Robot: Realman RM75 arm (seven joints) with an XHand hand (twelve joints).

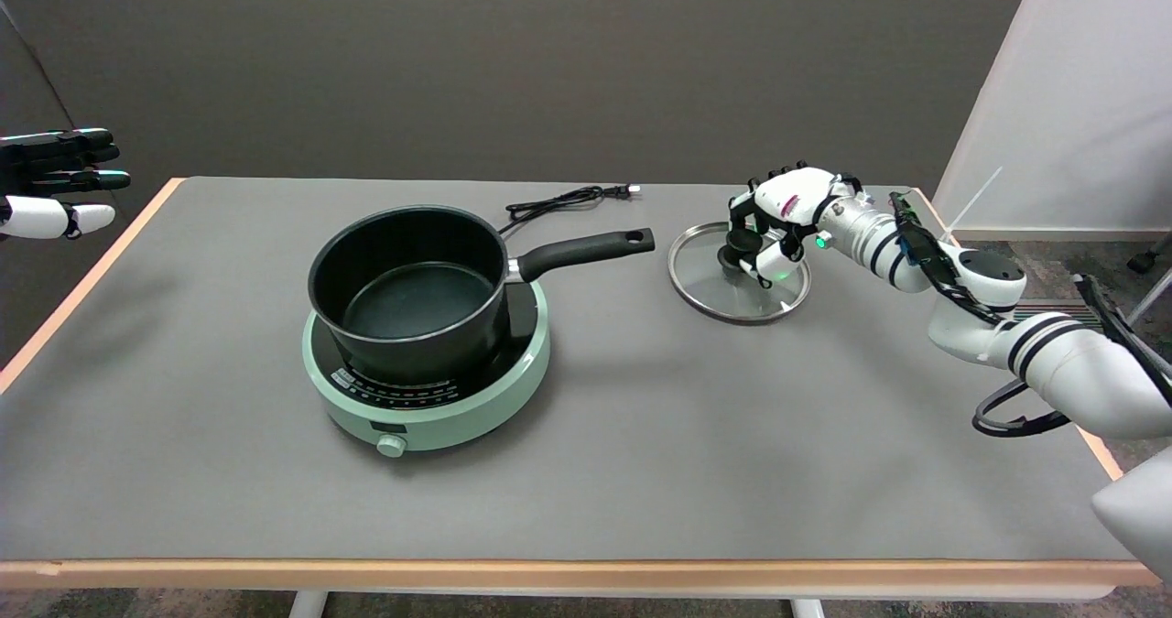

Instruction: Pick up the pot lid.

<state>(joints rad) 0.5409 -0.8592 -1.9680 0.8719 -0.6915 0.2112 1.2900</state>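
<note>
- I have my right hand (780, 222) over the pot lid (738, 273), on the far right side of the counter (641, 471).
- The lid is glass with a metal rim, and it sits well apart from the pot (409, 293), just past the tip of the pot's long handle.
- My fingers curl around the black knob (738, 245) at the lid's centre; the thumb comes in from the near side, the others from the far side.
- From this angle I cannot tell whether the fingers truly clamp the knob or only cage it.
- The lid looks slightly tilted, its far-right edge maybe just off the counter; I read that as the very start of a lift, but I am not sure.
- So, as I judge it: the reach is done, the grasp is on or nearly on, and the real lift is left.
- The pot stands open on the green cooker (430, 398), the cord (558, 201) trailing behind it.
</note>
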